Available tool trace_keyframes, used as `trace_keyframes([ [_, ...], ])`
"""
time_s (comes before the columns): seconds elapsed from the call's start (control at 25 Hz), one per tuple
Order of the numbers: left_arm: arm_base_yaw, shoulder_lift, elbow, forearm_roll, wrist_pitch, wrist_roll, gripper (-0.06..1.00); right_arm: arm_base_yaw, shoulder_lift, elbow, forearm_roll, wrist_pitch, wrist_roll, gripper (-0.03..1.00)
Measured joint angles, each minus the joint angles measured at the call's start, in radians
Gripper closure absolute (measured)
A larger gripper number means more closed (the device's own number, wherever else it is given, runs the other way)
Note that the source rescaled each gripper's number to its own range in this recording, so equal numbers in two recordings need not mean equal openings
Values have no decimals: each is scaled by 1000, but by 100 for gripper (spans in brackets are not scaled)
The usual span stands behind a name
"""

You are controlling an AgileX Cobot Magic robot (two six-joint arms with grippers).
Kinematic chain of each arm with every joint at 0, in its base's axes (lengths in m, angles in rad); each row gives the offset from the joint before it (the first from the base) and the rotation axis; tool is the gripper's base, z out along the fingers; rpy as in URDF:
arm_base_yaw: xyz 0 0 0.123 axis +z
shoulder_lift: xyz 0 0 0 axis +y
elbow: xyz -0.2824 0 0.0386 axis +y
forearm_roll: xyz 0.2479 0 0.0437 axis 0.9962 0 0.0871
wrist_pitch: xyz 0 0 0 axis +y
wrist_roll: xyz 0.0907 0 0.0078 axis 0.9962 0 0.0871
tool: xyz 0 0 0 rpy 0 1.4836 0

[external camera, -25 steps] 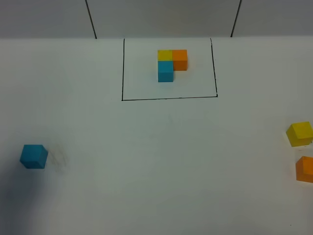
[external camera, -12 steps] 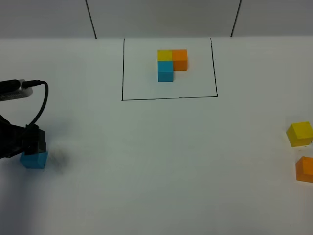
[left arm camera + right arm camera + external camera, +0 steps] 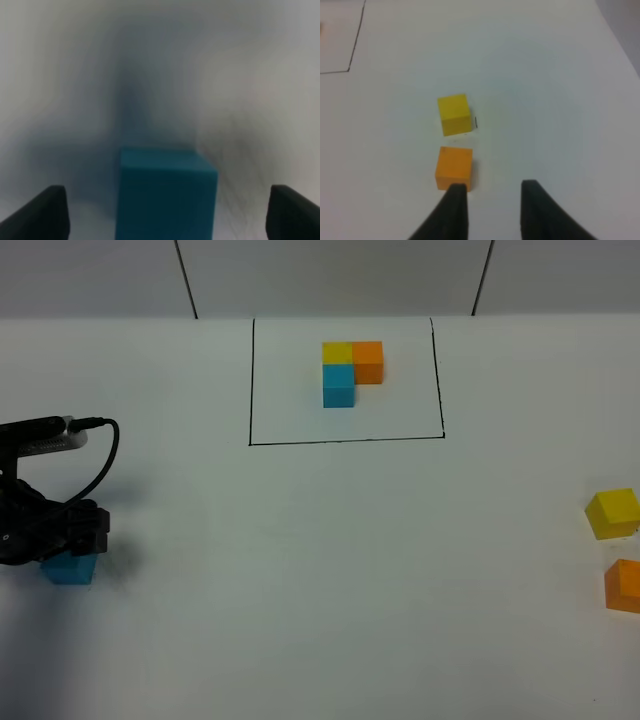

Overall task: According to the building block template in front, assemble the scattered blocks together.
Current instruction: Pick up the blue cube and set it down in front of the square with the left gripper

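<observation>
- since half a second back, left gripper (image 3: 78, 538) has come further in from the left edge, over the cyan-blue cube (image 3: 68, 571); a second back it was absent from the high view. cubes and template unmoved.
- left gripper: pincer wide, fingers well out to either side of the cyan-blue cube in the wrist view, no contact visible. cube appears to sit on the table (image 3: 320, 570), near its left edge.
- right gripper (image 3: 492, 210): pincer partly spread, holding nothing; fingertips well away from the orange cube (image 3: 454, 167).
- yellow cube (image 3: 454, 115) and orange cube: near the right edge of the table, close together but apart, untouched.
- building block template (image 3: 352, 370): l of three cubes inside a drawn black rectangle, far middle; yellow and orange side by side, blue in front of yellow.
- progress: nothing assembled. first pick-up only being lined up; all three scattered cubes remain to be gathered and joined in the l.
</observation>
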Motion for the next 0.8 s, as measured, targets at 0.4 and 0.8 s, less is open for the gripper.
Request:
trace_keyframes([
  [0.4,0,46,-1,-3,-39,0,27,0,0,0,0,0,0,96],
  [0.8,0,46,-4,-2,-6,53,93,0,0,0,0,0,0,96],
])
